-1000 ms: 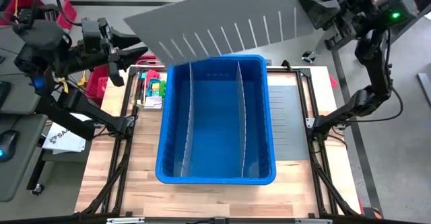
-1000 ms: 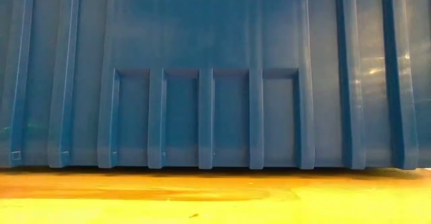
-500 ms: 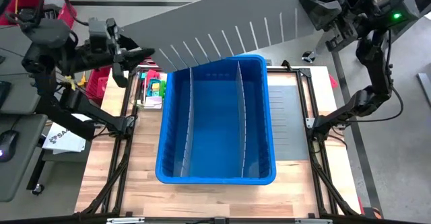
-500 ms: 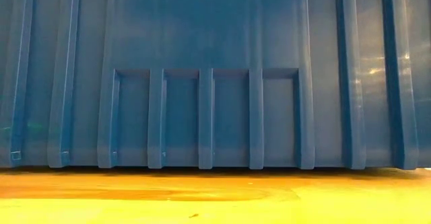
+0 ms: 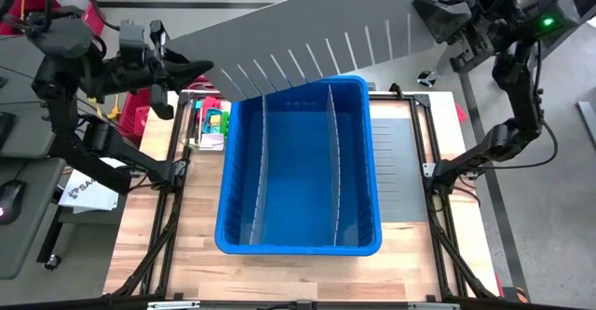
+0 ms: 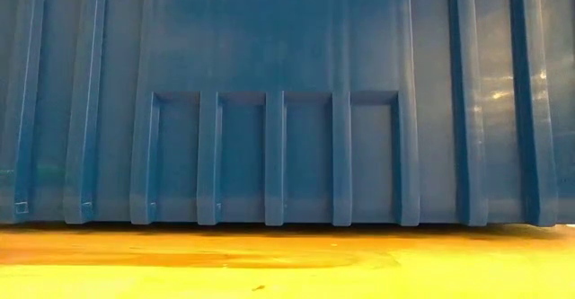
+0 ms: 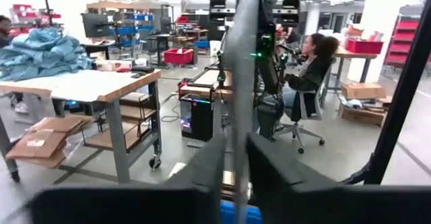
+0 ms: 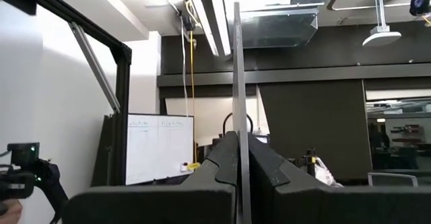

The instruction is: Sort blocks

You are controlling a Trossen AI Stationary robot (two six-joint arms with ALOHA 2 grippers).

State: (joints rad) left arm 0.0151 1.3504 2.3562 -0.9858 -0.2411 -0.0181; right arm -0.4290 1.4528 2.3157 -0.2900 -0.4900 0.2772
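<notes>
Wooden tabletop (image 5: 140,226) under me carries the big blue bin (image 5: 298,240), with two thin grey dividers (image 5: 259,161) standing lengthwise inside it so that it splits into three long compartments. Since a second ago my left gripper (image 5: 191,68) has been closing its fingers at the panel's left end; in the left wrist view its two dark fingers (image 7: 209,167) now stand on either side of the sheet's edge with only a sliver of room, about closed on it, though I cannot tell whether they actually pinch it. My right gripper (image 5: 430,14) has not moved: it stays clamped tight on the right end of the long grey slotted panel (image 5: 307,31), which shows edge-on between its fingers (image 8: 222,160) in the right wrist view. That panel hangs tilted in the air above the far end of the bin, its row of slits (image 5: 317,57) pointing down towards the bin. It sits between the overhead camera and the far rim. Blocks (image 5: 214,119), green, pink and yellow among them, lie in a small pile just beside the bin's far-left corner, outside it. From table height I see only the bin's ribbed blue wall (image 6: 287,101), which fills that view and hides everything beyond. A seated person (image 7: 310,83) shows in the room behind.
</notes>
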